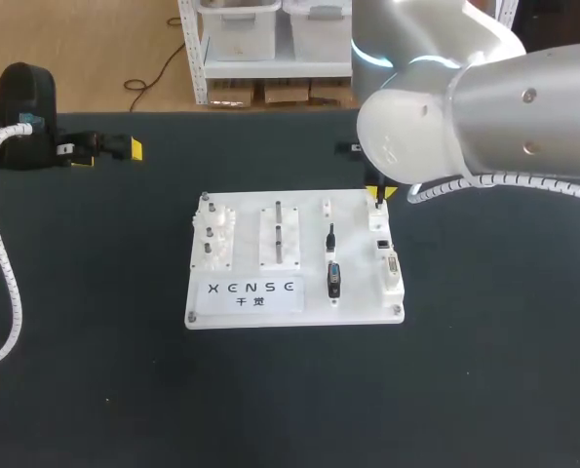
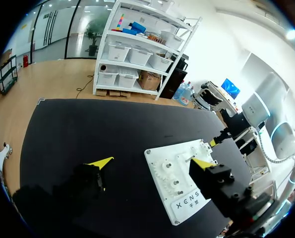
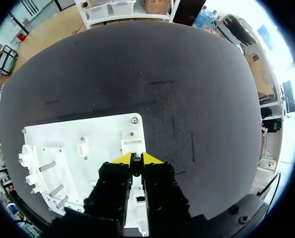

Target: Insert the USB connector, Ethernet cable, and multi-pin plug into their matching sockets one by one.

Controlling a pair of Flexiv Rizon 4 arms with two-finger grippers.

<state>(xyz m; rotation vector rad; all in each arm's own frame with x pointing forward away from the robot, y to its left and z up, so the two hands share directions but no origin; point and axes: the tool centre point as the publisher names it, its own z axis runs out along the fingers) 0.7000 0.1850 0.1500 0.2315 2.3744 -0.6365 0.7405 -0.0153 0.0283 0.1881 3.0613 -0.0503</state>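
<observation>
- While both arms stand over the matte black table (image 1: 484, 390), a white rectangular plastic board (image 1: 353, 312) lies flat at its middle.
- Right gripper (image 3: 137, 158): over the board's far right corner. Its yellow tips are drawn almost together and pinch a small slim black connector (image 3: 136, 167) from two sides.
- Small slim black connector: upright, pointing down from the fingertips at the far end of the white socket block (image 1: 389, 263). Its type, and whether it is seated, cannot be told.
- White socket block: runs along the board's right edge. It carries a small dark square opening and, nearer, a wider pale multi-pin socket.
- Slim black plug with thin stem (image 1: 330, 237): lies on the board just left of the socket block, lengthwise.
- Blue-and-black multi-pin plug (image 1: 334, 280): stubby and rectangular, in a white holder in line with the slim black plug, toward the board's near edge.
- Left gripper (image 2: 151, 162): at the table's far left, well apart from the board. Its fingers are spread wide, with nothing between them.
- White plastic gears (image 1: 214, 234): on the board's left part.
- Grey metal pegs (image 1: 279, 232): on a white plate beside the gears.
</observation>
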